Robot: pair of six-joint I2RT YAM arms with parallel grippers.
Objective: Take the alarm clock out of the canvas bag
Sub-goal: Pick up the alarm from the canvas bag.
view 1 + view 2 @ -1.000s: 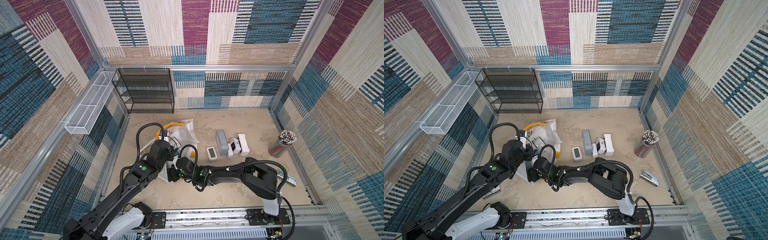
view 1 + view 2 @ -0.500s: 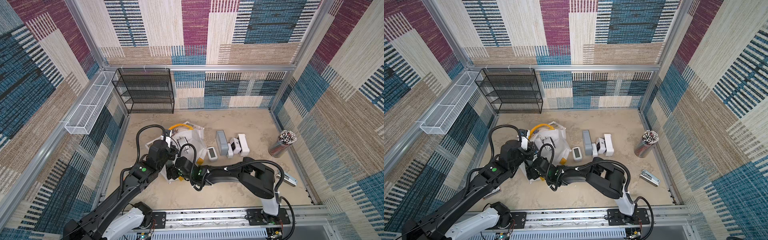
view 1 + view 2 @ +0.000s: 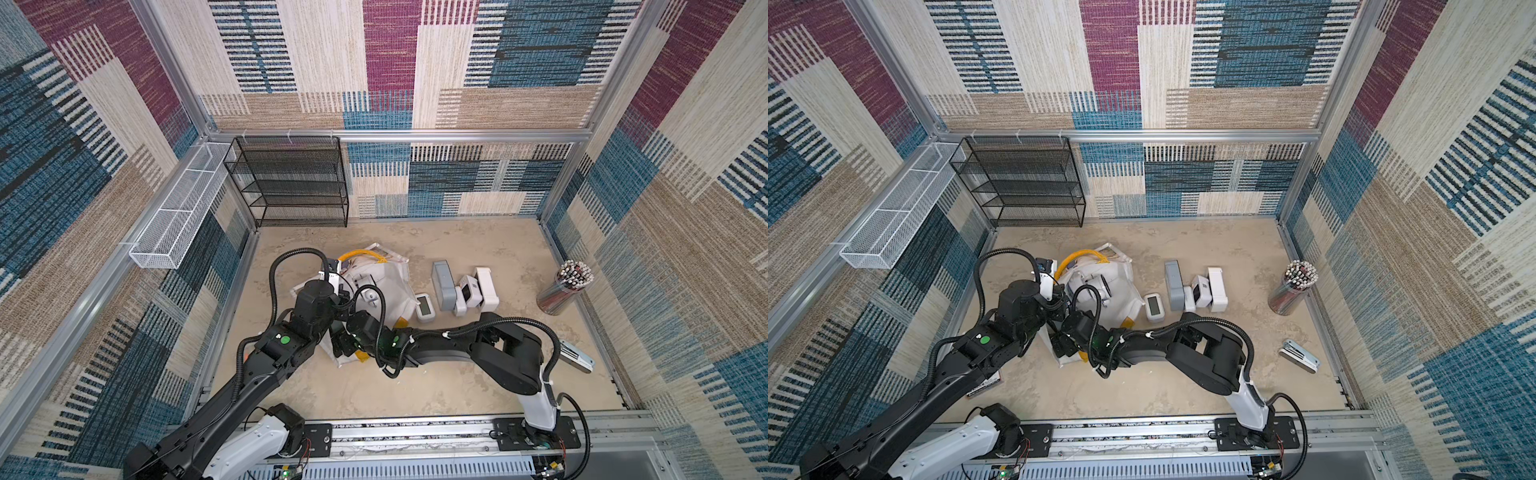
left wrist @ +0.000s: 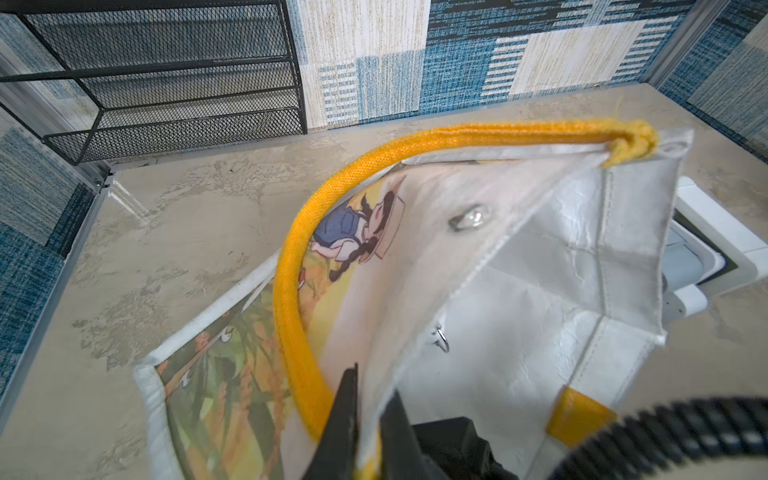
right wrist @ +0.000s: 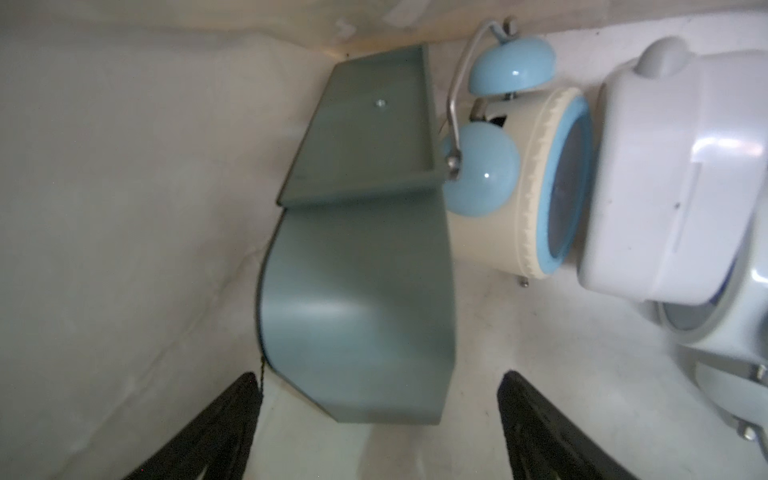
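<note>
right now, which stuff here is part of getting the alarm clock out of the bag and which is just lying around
job: canvas bag, left gripper pinching its rim, open right gripper inside it, twin-bell alarm clock

lying about: cup of pencils, black mesh rack, white wire basket, small white screen device beside the bag

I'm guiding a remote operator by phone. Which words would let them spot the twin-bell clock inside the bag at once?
Find the white canvas bag with yellow handles on the table. Inside it, the cream clock lies between a grey-green slab and a white plastic casing. Only it has two pale blue bells under a metal handle.
</note>
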